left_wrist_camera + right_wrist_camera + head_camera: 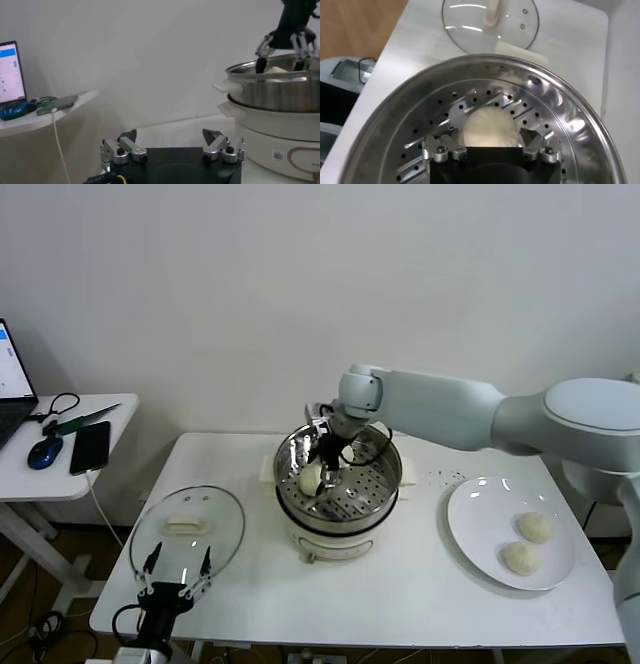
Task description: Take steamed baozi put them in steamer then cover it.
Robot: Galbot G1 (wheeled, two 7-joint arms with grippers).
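Observation:
The steamer (340,502) stands mid-table, a shiny steel pot on a cream base. Two steamed baozi (311,478) lie on its perforated floor. My right gripper (328,456) reaches down into the pot, open, with its fingers on either side of one baozi (489,127) and the right gripper (489,134) not closed on it. Two more baozi (534,527) (520,557) sit on the white plate (480,514) at the right. The left gripper (178,569) hangs open and empty at the table's front left edge, just in front of the glass lid (188,529).
The glass lid lies flat on the table left of the steamer, its handle (186,525) up. A side table with a phone (90,446) and a mouse (44,452) stands at the far left. The steamer rim (580,120) surrounds the right gripper.

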